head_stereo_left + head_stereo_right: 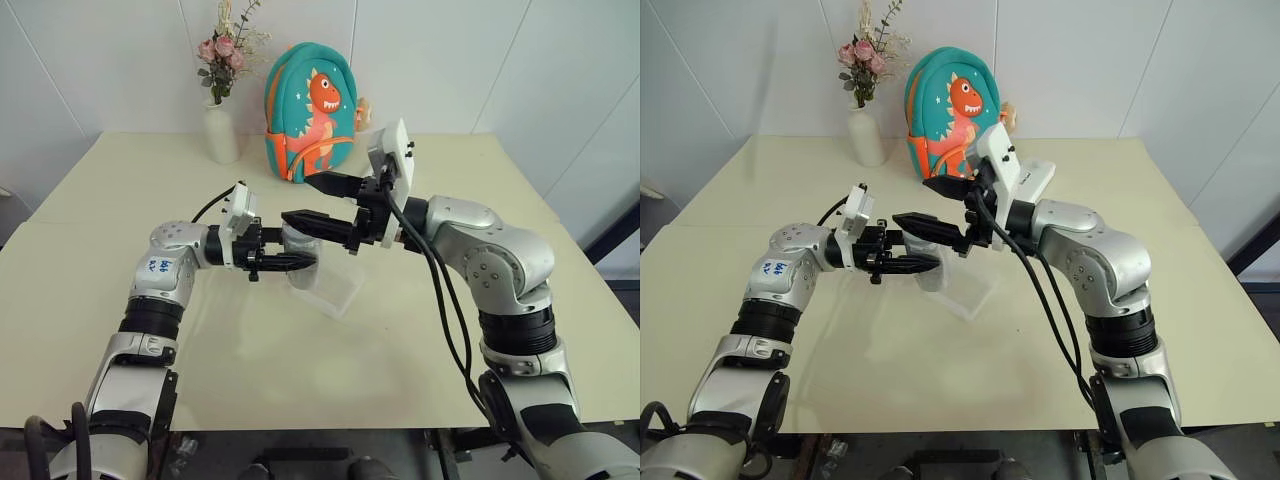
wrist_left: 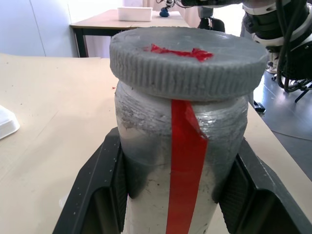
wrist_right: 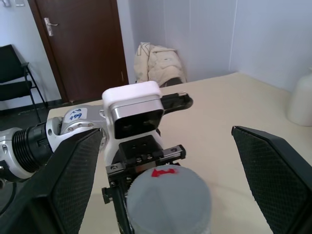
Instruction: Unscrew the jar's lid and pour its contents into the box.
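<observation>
Jar (image 2: pixel 180 161), small, cylindrical, silvery-clear with a red stripe down its side, held upright above the pale table (image 1: pixel 250 350), over the near edge of the shallow square clear plastic box (image 1: pixel 335 285); clamped round the body, just under the cap, by the left gripper (image 1: pixel 290 262), fingers (image 2: pixel 97 185) shut tight on either side; judged light and stiff, probably thin-walled, so prone to twist within the pads once torque comes on; smooth sides likely slippery, hence a firm hold low on the body for that hand.

Lid (image 2: pixel 187 61), round, silver-grey, ribbed at the rim and marked with red on top, seated on the jar and not yet loosened; ribbing the best purchase, so to be pinched across its full width, at rim height, not on the flat top.

Right gripper (image 1: pixel 325 205) spread wide and empty, pointing toward the jar from the opposite side; in its wrist view the lid sits between the two black fingers (image 3: pixel 273 170), centred and close in, touching neither; one finger level with the cap, the other well above it in the head view.

Contents not visible through the clouded wall.
</observation>
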You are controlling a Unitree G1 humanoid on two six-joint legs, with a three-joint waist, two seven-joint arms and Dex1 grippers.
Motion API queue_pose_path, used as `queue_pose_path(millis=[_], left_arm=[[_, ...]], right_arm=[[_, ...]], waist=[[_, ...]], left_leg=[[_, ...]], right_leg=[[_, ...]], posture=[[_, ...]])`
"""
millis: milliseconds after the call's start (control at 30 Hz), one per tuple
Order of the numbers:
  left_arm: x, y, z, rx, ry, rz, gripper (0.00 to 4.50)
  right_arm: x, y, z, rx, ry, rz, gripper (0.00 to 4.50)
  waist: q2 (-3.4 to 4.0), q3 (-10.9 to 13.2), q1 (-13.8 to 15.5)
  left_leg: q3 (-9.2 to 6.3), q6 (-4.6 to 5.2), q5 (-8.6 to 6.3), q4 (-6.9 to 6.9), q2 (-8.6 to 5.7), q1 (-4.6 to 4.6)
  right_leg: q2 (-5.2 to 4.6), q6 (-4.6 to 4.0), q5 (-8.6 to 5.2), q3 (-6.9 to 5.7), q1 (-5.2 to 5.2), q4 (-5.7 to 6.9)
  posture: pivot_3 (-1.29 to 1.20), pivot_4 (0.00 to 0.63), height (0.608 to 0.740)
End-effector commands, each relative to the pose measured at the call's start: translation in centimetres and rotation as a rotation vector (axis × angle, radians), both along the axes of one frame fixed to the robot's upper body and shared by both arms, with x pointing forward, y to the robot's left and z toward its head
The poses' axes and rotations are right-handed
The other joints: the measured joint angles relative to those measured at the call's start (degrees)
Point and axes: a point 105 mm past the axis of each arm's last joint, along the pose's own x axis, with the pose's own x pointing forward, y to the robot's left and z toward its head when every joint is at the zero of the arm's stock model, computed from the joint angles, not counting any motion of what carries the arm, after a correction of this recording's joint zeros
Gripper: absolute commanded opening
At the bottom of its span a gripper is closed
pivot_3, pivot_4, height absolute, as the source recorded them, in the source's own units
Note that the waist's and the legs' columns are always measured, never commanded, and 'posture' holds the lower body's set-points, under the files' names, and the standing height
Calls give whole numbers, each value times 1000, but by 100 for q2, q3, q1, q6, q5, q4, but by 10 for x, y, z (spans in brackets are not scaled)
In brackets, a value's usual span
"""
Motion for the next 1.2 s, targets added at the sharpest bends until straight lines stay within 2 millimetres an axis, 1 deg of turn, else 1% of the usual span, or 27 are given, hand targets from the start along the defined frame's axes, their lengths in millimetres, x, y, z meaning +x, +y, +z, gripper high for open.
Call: queue_pose_path(millis=[33, 400, 633, 800, 1200], left_arm=[[-2, -3, 14, -6, -63, -23, 1977], [-3, -5, 16, -7, -67, -28, 1977], [-3, -6, 15, -10, -62, -31, 1977], [-4, -7, 15, -11, -60, -32, 1977], [-3, -5, 14, -9, -57, -27, 1977]], right_arm=[[-1, 4, 4, 18, -27, 12, 4468], [8, 13, -5, -13, -43, 20, 4468], [10, 16, -5, -17, -53, 27, 4468], [13, 15, -7, -17, -53, 15, 4468], [18, 5, -7, -30, -59, -17, 4468]], waist=[[0, 0, -4], [0, 0, -8], [0, 0, -6], [0, 0, -7], [0, 0, -7]], left_leg=[[0, 0, 0, 0, 0, 0], [0, 0, 0, -2, 0, 0], [0, 0, 0, -2, 0, 0], [0, 0, 0, -1, 0, 0], [0, 0, 0, -1, 0, 0]], right_leg=[[0, 0, 0, 0, 0, 0], [1, 0, 0, 0, -1, 0], [0, 0, 0, 0, -1, 0], [1, 0, 0, 0, -1, 1], [0, 0, 0, 0, -1, 1]], posture=[[0, 150, 740], [0, 150, 740], [0, 150, 740], [0, 150, 740], [0, 150, 740]])
